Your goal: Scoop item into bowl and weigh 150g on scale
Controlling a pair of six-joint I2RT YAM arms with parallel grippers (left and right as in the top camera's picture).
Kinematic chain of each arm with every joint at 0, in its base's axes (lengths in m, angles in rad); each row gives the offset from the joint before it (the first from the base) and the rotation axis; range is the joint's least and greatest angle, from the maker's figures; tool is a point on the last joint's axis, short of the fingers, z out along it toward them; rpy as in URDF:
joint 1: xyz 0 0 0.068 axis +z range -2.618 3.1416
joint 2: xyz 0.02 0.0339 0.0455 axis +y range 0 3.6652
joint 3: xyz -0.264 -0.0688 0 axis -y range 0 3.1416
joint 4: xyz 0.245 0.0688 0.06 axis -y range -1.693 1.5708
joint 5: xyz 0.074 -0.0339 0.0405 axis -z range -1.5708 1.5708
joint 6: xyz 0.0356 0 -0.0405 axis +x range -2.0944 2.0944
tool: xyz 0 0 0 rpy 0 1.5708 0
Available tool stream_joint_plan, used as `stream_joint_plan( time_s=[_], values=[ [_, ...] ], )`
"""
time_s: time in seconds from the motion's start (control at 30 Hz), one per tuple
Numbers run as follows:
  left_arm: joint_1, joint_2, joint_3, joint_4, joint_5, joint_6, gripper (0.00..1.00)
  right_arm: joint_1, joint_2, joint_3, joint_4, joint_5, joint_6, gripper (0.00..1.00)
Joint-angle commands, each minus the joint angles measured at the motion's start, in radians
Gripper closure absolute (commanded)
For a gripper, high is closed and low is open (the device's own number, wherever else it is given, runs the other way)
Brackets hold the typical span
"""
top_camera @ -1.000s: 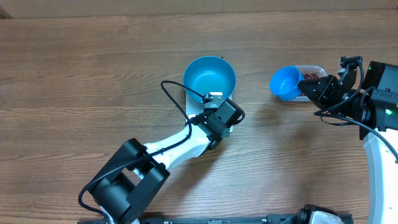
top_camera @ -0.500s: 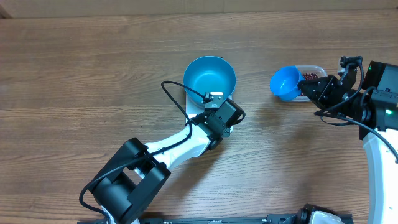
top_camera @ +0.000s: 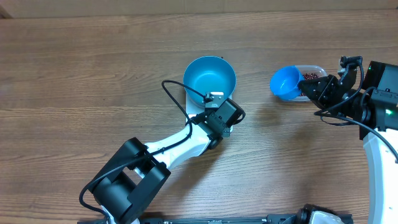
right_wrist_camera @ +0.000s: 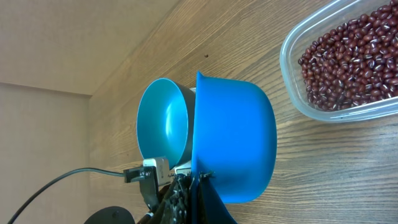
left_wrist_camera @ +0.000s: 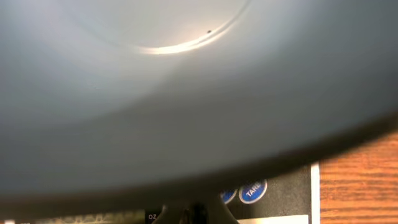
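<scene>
Wearing white shells, black joints on left arm (top_camera: 186, 146); trailing looped black cable (top_camera: 165, 84); ending in black left hand.

Empty bright blue bowl (top_camera: 209, 77), upright atop white scale (left_wrist_camera: 252, 190), middle of table (top_camera: 93, 74) toward far edge. Dark red-brown beans (top_camera: 311, 75) heaped in clear tub, well apart, near right edge.

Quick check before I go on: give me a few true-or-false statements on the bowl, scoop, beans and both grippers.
1. The bowl holds beans. False: it is empty; the beans lie in the clear tub.
2. The right gripper is shut on the scoop. True.
3. The scoop is loaded. False: its inside shows bare blue.
4. The left gripper is at the front of the scale, beside the bowl. True.
</scene>
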Motion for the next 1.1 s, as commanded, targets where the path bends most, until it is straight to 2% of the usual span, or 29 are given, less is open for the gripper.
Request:
stream_joint_plan(
  time_s=[0.0, 0.17, 0.3, 0.5, 0.8, 1.07],
  values=[
    [-0.004, -0.021, 0.047, -0.043, 0.030, 0.081, 0.96, -0.005, -0.012, 0.020, 0.009, 0.001, 0.000, 0.96],
    [-0.031, -0.164, 0.105, -0.105, 0.042, 0.161, 0.96, -0.005, -0.012, 0.020, 0.007, 0.000, 0.000, 0.96],
    [-0.052, -0.286, 0.123, -0.108, 0.147, 0.204, 0.96, -0.005, -0.012, 0.020, 0.008, -0.010, 0.000, 0.96],
    [-0.055, -0.415, 0.123, -0.190, 0.197, 0.214, 0.96, -0.004, -0.012, 0.020, 0.008, -0.010, 0.000, 0.96],
    [-0.055, -0.452, 0.123, -0.310, 0.101, 0.214, 0.96, -0.004, -0.012, 0.020, 0.012, -0.009, -0.002, 0.96],
    [-0.054, -0.452, 0.123, -0.311, 0.057, 0.197, 0.96, -0.004, -0.012, 0.020, 0.013, -0.009, -0.001, 0.96]
  ],
)
